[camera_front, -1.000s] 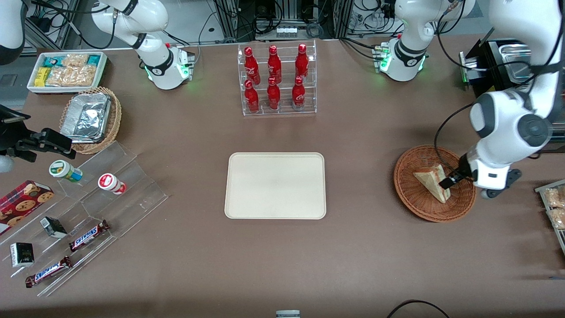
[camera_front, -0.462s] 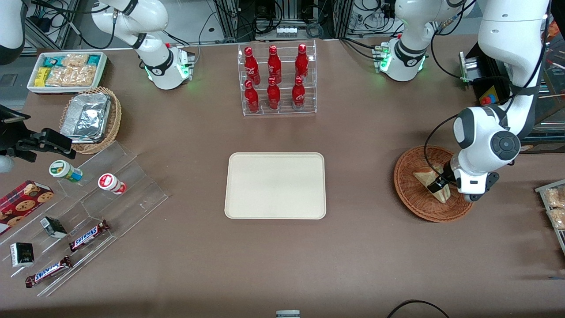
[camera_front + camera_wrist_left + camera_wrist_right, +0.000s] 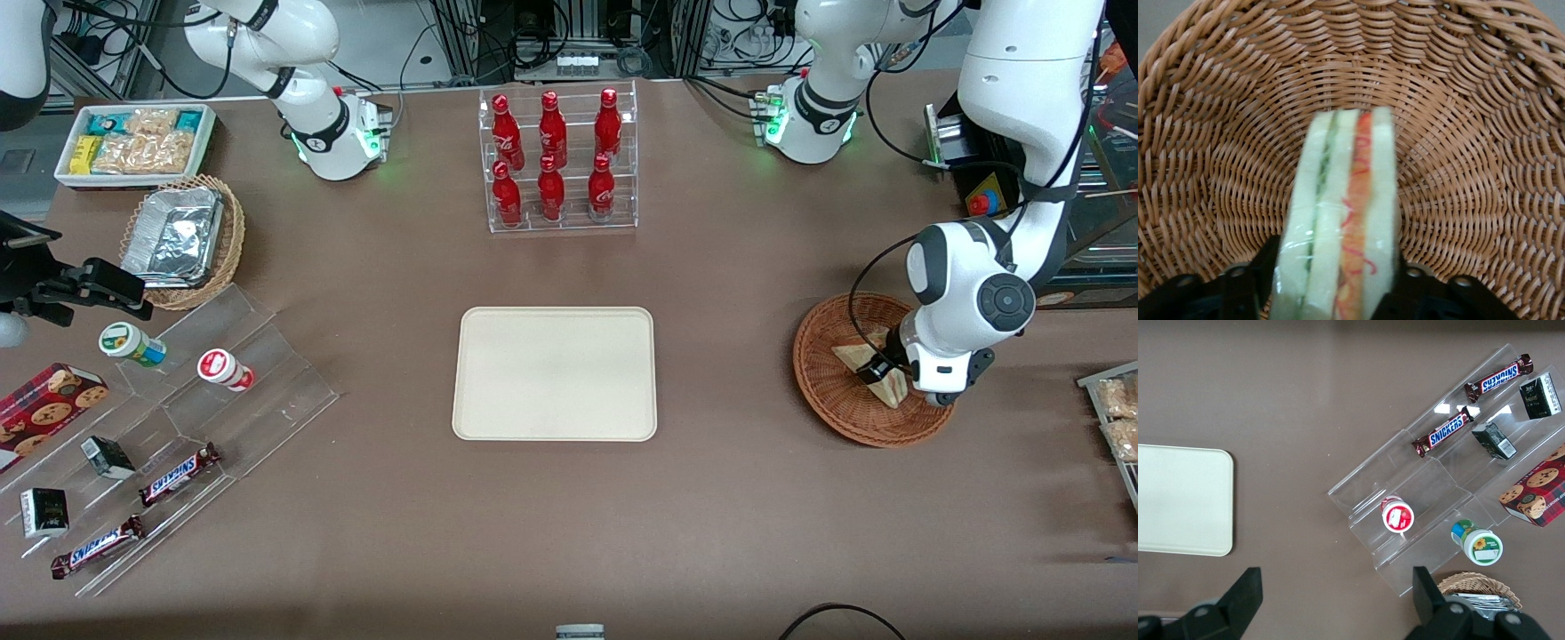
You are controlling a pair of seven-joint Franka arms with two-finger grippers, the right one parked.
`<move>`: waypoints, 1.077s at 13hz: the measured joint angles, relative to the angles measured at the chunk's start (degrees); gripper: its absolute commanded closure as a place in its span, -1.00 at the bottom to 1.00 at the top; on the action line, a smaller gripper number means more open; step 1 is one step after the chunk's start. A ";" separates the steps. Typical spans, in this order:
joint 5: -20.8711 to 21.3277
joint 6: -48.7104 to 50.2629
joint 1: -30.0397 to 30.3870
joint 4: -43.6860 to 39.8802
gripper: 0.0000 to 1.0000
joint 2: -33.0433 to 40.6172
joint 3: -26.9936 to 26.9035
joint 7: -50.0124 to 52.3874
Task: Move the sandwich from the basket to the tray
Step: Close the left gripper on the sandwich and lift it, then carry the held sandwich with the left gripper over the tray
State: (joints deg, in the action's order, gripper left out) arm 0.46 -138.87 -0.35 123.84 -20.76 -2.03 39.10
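The sandwich (image 3: pixel 1341 220) stands on edge in the basket (image 3: pixel 831 404), its pale bread slices upright and the green and red filling layers facing the wrist camera. In the wrist view its long axis runs from six o'clock, where it passes between the fingers, up toward twelve o'clock and the middle of the woven floor. The gripper (image 3: pixel 1331 283) is down inside the basket with one black finger (image 3: pixel 1258 273) against each outer bread face, so the jaws straddle the wedge across its thickness; they look narrowed onto the bread, though whether they are squeezing firmly I cannot tell for certain.

From the front, the basket sits toward the working arm's end of the table, and the tray (image 3: pixel 555 373) lies well apart from it at about nine o'clock, toward the table's middle, with bare brown table between them. Judged from this, the coming move turns on a straight lift that clears the basket's raised rim, then a sideways carry toward nine o'clock with the wedge kept upright between the fingers
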 measured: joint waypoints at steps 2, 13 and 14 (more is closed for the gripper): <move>0.00 0.55 0.00 -0.25 0.13 0.15 0.00 -0.02; -0.03 28.14 -14.92 -17.26 0.22 6.31 1.14 0.84; -0.08 28.14 -16.50 -17.99 0.21 5.50 1.19 0.85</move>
State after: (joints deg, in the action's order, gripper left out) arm 0.38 -110.74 -16.85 105.86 -15.27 -0.84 39.94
